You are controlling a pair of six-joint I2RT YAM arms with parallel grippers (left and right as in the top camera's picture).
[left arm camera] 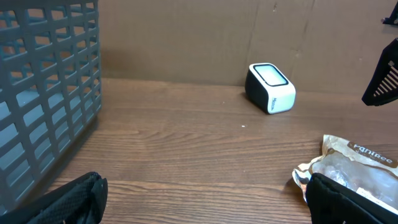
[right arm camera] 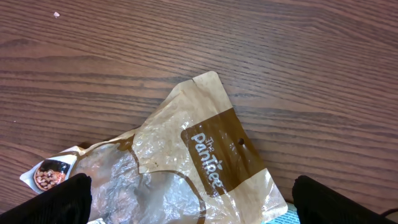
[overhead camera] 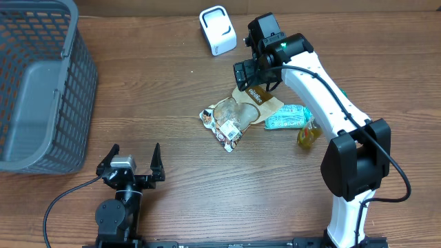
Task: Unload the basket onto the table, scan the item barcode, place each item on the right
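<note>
A snack bag [overhead camera: 238, 116] is seen lying flat just right of the table's centre. It is made of crinkled tan paper and clear film, with a brown printed panel in white lettering and a small picture label at one corner. At 3 o'clock from it, and touching it, a teal wrapped packet [overhead camera: 288, 118] is laid, with a small yellow item [overhead camera: 308, 134] at the packet's 5 o'clock. The right gripper [overhead camera: 251, 76] is positioned over the bag's 1 o'clock edge. Its black fingers [right arm camera: 56, 199] are spread wide to either side of the bag in the wrist view, and nothing is grasped. A white, round-cornered barcode scanner [overhead camera: 218, 30] is set at 12 o'clock from the bag, well apart. The wood-grain table [overhead camera: 172, 83] is matte brown. A grey plastic lattice basket [overhead camera: 83, 89] is placed at the far 9 o'clock edge. At 7 o'clock, the left gripper [overhead camera: 134, 157] is parked with jaws spread and empty.
</note>
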